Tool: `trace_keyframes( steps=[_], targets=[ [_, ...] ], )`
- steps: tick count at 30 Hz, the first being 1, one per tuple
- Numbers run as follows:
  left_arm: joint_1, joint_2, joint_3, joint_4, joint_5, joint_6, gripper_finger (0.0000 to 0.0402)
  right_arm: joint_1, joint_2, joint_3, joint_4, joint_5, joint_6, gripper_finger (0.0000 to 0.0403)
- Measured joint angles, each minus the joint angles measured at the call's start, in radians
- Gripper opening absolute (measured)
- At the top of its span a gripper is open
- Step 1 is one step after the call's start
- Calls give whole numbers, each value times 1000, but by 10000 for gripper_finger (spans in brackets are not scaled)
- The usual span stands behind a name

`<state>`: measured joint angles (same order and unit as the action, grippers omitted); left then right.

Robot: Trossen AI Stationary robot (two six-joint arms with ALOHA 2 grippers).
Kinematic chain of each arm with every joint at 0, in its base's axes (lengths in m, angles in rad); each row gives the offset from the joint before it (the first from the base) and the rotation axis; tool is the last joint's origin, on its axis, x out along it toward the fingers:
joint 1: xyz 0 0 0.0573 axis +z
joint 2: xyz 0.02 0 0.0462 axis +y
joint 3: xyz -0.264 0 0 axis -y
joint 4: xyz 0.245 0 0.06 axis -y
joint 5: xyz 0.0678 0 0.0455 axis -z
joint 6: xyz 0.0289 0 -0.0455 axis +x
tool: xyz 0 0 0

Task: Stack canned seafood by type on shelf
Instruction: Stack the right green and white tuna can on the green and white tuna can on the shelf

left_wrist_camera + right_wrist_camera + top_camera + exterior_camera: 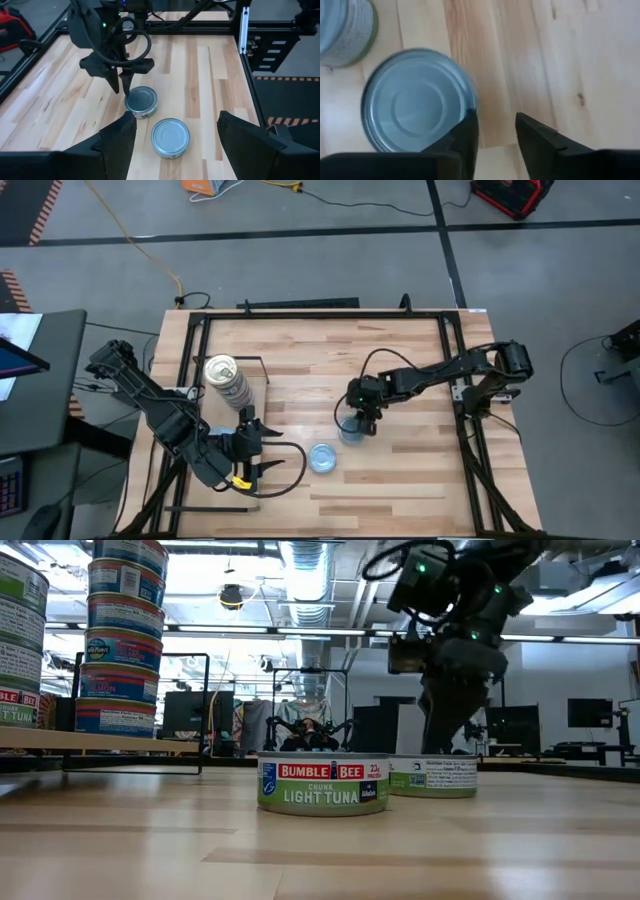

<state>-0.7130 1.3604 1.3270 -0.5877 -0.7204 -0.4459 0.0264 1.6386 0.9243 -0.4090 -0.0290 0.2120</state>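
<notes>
Two loose tins with pale blue-silver tops lie flat on the tabletop: one (pixel 323 458) near the middle front, labelled light tuna (pixel 323 785), and one (pixel 350 432) just behind it. My right gripper (pixel 362 423) points down over the rim of the farther tin (pixel 415 100), its fingers a narrow gap apart (pixel 495 120). My left gripper (pixel 252 442) is open and empty, high at the front left, facing both tins (pixel 176 115). Tall stacks of tins (pixel 226 377) stand on the pale shelf board (pixel 100 740) at the left. My right gripper comes from above, pointing down, with one finger (pixel 465 132) over the edge of the farther tin's rim (pixel 470 102) and the other over bare wood. I cannot tell whether the finger touches the tin. The tin lies flat on the table.
A black frame (pixel 455 370) runs around the tabletop's edges. The shelf's thin black wire frame (pixel 205 710) stands beside the stacks. Bare wood lies to the right of the two loose tins (pixel 420 450).
</notes>
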Motion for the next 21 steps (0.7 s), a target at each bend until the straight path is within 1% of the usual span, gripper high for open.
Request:
trace_keyframes(
  steps=[4,8,10,13,17,19,21],
  targets=[
    [1,0,0,0,0,5,265,-17,-5,-52,39,-3,12,127],
    [1,0,0,1,-7,28,265,-18,-2,-85,52,-7,23,108],
    [2,0,0,1,-15,30,265,-25,2,-102,29,-6,23,101],
    [2,0,0,1,-17,30,265,-50,-2,-110,46,-7,38,92],
    [11,0,0,1,-17,30,265,-81,-15,-112,10,-6,26,82],
    [14,0,0,1,-12,30,265,-73,-47,-117,-5,-10,18,80],
    [14,0,0,-1,-3,19,265,-39,-88,-112,20,-14,0,80]
  ],
)
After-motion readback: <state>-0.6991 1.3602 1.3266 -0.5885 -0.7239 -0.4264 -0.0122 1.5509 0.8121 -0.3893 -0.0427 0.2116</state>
